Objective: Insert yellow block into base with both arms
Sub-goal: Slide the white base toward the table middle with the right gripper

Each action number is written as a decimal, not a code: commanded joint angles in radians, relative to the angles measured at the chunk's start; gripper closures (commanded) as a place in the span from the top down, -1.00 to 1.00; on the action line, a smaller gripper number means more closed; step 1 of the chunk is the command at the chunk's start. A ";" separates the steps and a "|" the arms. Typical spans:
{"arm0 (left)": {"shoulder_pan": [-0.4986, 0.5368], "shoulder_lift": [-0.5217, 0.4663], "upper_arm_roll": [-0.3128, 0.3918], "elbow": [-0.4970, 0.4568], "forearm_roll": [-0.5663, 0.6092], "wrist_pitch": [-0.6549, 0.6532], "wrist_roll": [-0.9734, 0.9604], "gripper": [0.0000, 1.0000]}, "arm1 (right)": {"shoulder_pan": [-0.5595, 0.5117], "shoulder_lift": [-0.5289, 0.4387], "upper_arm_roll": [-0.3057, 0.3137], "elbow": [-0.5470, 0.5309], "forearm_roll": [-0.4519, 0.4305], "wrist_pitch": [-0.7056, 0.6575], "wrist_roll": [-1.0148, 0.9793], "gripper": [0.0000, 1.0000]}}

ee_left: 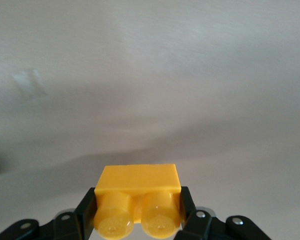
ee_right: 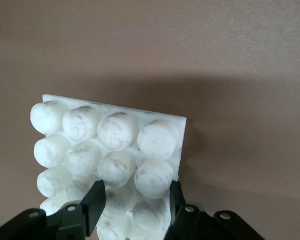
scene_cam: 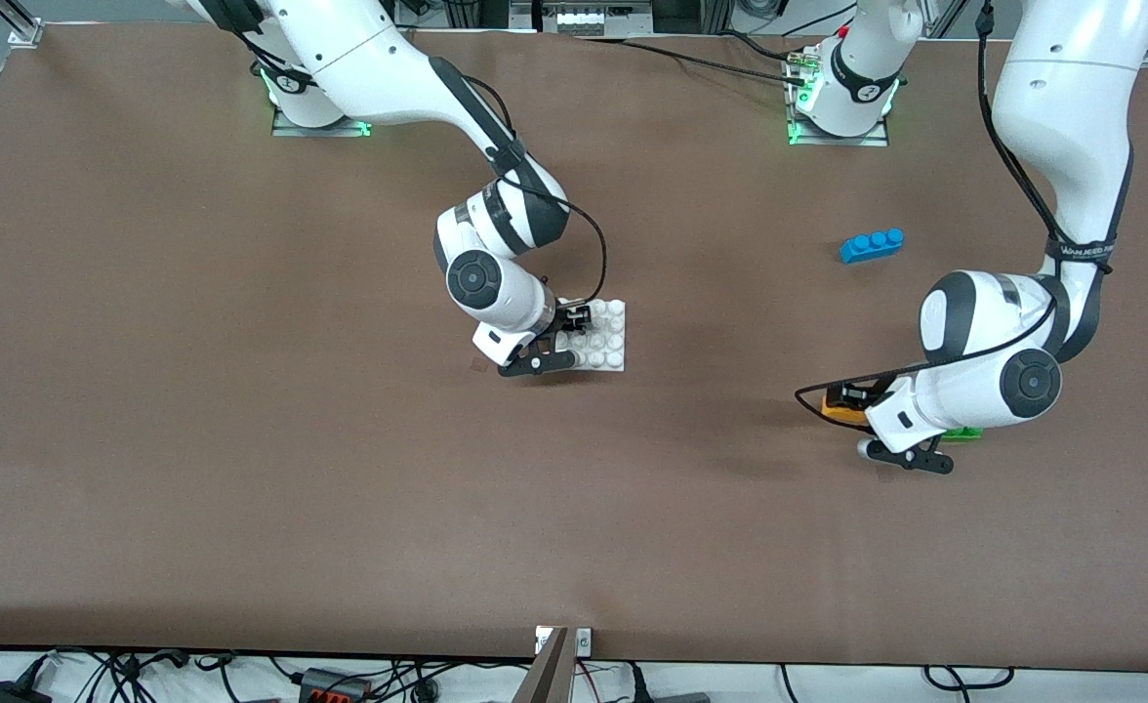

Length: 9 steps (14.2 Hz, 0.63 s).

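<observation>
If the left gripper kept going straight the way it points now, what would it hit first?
Probably just the bare table. The left gripper, shut on the yellow block, has nothing else ahead in its wrist view, though depth is unclear.

Blue brick (scene_cam: 871,245) and green brick (scene_cam: 964,434) on the brown table (scene_cam: 242,439), well apart

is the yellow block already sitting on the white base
No, the left hand grips the yellow block near the green brick, apart from the base.
</observation>
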 commanded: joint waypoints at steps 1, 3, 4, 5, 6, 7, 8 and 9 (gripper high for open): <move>0.006 -0.064 -0.010 -0.021 -0.029 -0.059 0.038 0.21 | 0.029 0.078 -0.003 0.044 0.012 0.025 -0.001 0.16; 0.005 -0.064 -0.011 -0.021 -0.029 -0.062 0.038 0.22 | 0.031 0.073 -0.003 0.044 0.007 0.025 -0.002 0.33; 0.000 -0.062 -0.011 -0.021 -0.029 -0.062 0.038 0.21 | 0.031 0.067 -0.003 0.044 0.004 0.024 -0.001 0.64; -0.001 -0.059 -0.011 -0.021 -0.029 -0.060 0.038 0.22 | 0.031 0.059 -0.006 0.045 0.001 0.018 -0.002 0.74; -0.003 -0.057 -0.013 -0.021 -0.029 -0.059 0.037 0.22 | 0.029 0.045 -0.009 0.042 -0.002 0.013 -0.005 0.91; -0.004 -0.056 -0.014 -0.021 -0.029 -0.059 0.034 0.22 | 0.022 0.018 -0.007 0.039 -0.002 -0.016 -0.006 1.00; -0.006 -0.056 -0.017 -0.024 -0.029 -0.059 0.029 0.22 | 0.020 0.001 -0.018 0.044 -0.002 -0.072 -0.004 1.00; -0.007 -0.057 -0.017 -0.024 -0.029 -0.059 0.028 0.22 | 0.016 -0.031 -0.027 0.044 -0.002 -0.105 -0.006 1.00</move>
